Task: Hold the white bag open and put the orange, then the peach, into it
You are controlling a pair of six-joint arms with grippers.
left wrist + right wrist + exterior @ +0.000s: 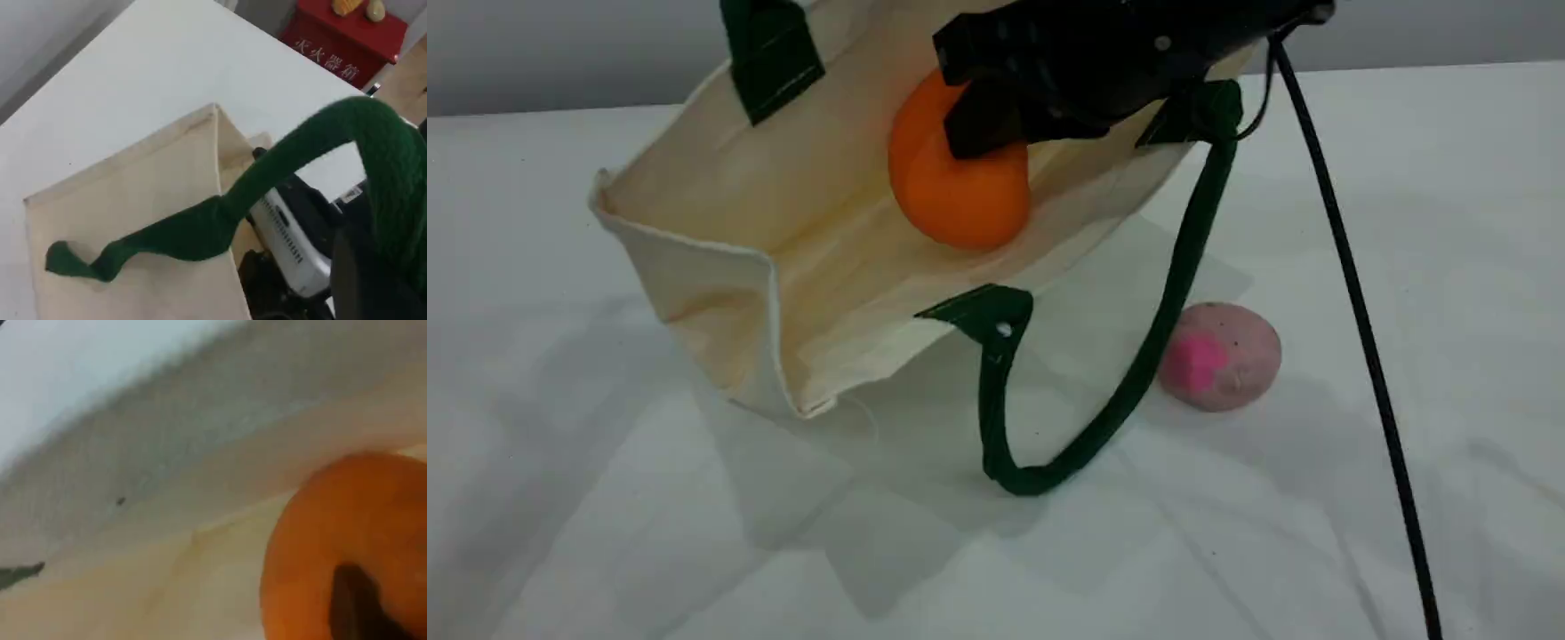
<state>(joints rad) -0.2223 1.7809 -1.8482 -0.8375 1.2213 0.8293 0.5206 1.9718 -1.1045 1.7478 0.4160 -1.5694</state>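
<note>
Inside the tilted cream canvas white bag (720, 204), the right gripper (996, 124) is clamping its jaws on the smooth orange-coloured fruit; the left gripper (373, 280) is pinching a green woven strap (267, 180). Beside it on the counter (605, 533) the speckled peach (1220, 356) is lying; a red box (347, 40) is showing Chinese characters

This is looking like a robot test room or lab rather than a home. A tabletop (605, 533) draped in plain white cloth is filling the scene view, backing onto a bare grey wall (560, 53) at 12 o'clock. In the left wrist view, a red fire-equipment cabinet (347, 40) with white Chinese lettering is standing on the floor at 1 o'clock, with a couple of yellowish objects sitting on top. A black cable (1360, 311) is trailing across the cloth at 3 o'clock.
</note>
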